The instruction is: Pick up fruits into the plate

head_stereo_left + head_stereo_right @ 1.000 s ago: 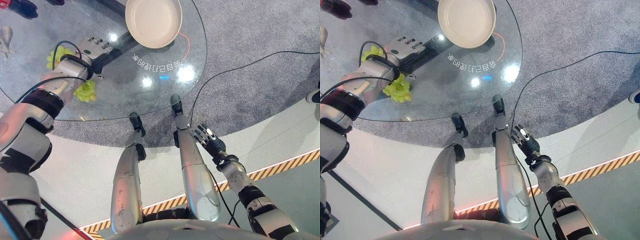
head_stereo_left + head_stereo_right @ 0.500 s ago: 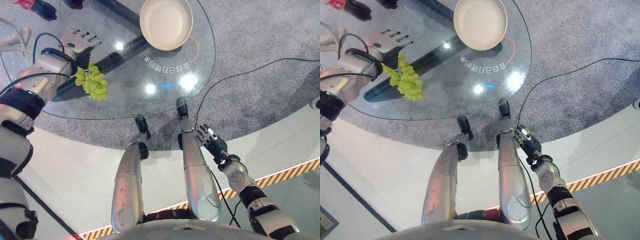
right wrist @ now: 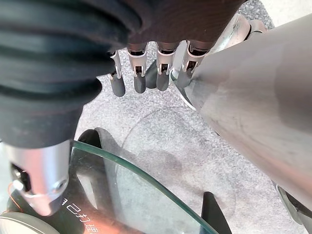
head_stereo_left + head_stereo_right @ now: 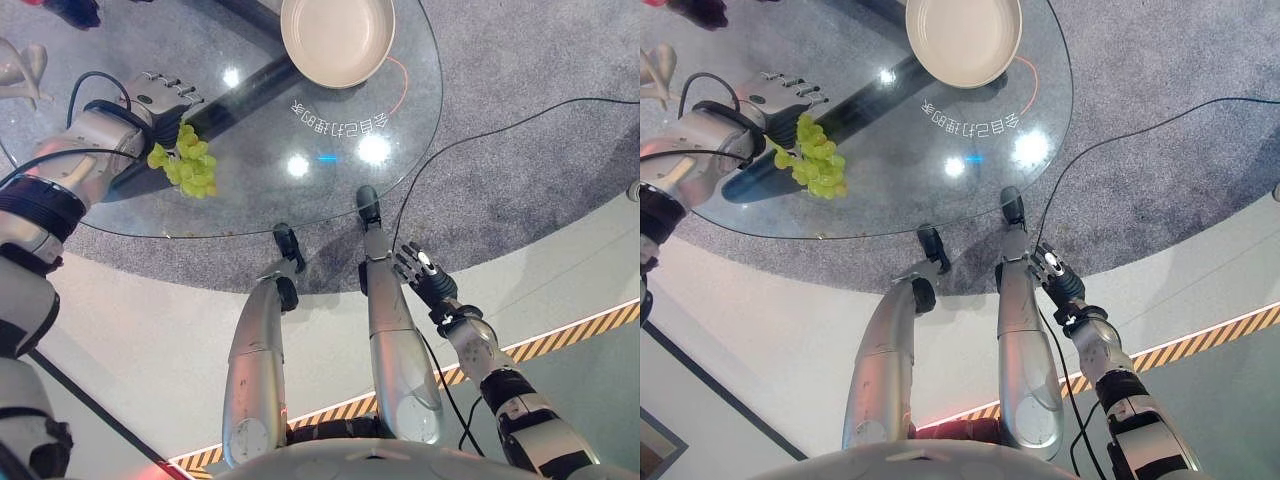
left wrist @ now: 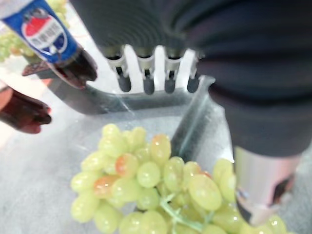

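Grapes (image 4: 188, 165): green bunch lying on the table under left hand (image 4: 160, 95) — fingers straight, thumb at the stem, not gripped.
Plate (image 4: 337, 40): far side of glass table (image 4: 400, 100), well apart.
Right hand (image 4: 422, 276): low beside table — fingers relaxed, holding nothing.

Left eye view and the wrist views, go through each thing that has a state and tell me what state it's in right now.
Bunch of green grapes: lying on the round glass table, beside the left hand, not in the plate.
Cream round plate: flat at the table's far edge, empty.
Left hand: open, fingers straight, over the table next to the grapes.
Right hand: open, hanging in front of the table's near edge, holding nothing.
Dark bottle with a blue label: standing upright.
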